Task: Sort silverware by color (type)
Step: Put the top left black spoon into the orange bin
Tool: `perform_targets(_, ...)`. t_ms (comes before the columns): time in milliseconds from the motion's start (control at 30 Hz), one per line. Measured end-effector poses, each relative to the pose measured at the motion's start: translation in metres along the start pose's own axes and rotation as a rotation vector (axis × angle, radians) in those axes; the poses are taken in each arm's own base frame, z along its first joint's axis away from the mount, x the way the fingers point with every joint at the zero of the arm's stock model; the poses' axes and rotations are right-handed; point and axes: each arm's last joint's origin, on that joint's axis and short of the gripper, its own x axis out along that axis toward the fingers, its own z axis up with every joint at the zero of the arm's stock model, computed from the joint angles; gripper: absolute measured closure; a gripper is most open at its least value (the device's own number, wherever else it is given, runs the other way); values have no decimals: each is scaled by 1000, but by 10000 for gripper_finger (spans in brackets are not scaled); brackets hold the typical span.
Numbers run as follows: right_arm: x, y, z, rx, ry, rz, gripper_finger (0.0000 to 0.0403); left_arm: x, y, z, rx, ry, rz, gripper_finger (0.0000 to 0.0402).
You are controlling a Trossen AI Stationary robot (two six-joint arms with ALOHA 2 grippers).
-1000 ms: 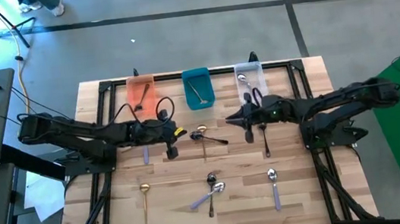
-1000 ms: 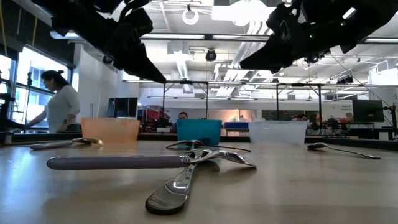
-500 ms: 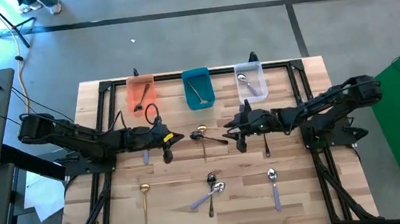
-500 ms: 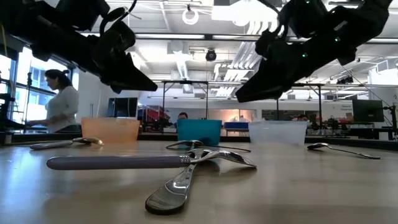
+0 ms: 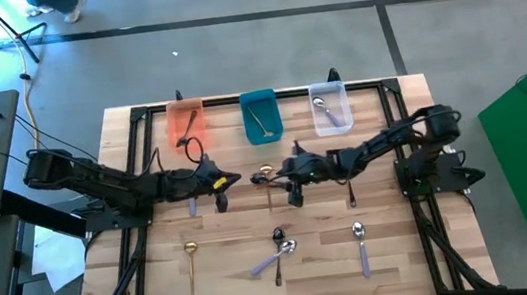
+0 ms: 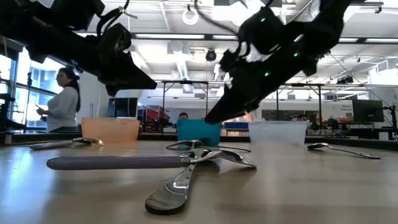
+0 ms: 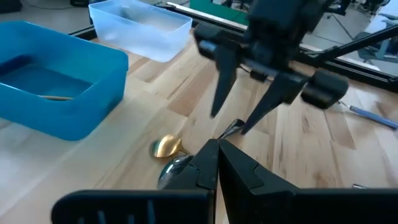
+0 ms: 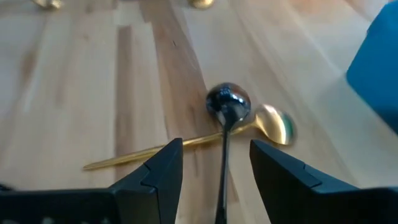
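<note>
A dark spoon (image 8: 228,101) lies across a gold spoon (image 8: 277,123) on the wooden table (image 5: 397,252), near the middle. My right gripper (image 8: 216,147) is open and low over them; its fingers stand on either side of the dark spoon's handle (image 8: 222,163). I cannot tell whether they touch it. My left gripper (image 7: 217,154) is shut on nothing and hovers just to the left of the crossed spoons (image 5: 265,175). More silverware lies toward the near edge: a gold spoon (image 5: 191,257), a dark spoon (image 5: 277,237) and lavender-handled spoons (image 5: 360,244).
Three bins stand along the far edge: orange (image 5: 187,124), teal (image 5: 260,117) and clear (image 5: 330,107), each with silverware in it. Another dark spoon (image 5: 351,193) lies under my right arm. A person stands in the room beyond the table (image 6: 62,102).
My right gripper has gone toward the table's left edge and down, from in front of the clear bin to just over the crossed dark and gold spoons. My left gripper has sunk a little and tipped, then kept still. No spoon has moved.
</note>
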Motion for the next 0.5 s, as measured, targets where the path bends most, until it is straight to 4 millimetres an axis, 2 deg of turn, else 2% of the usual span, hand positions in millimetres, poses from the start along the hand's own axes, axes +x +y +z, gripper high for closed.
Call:
perform_targets(300, 34, -8, -4, 41, 176, -65, 234, -2, -7, 0, -6, -18, -19, 399)
perform_targets(400, 39, -11, -2, 47, 213, -70, 253, -3, -8, -1, -38, -11, -19, 399)
perform_targets(500, 40, -11, -1, 47, 222, -76, 289, -4, -10, -2, -41, -17, -11, 399)
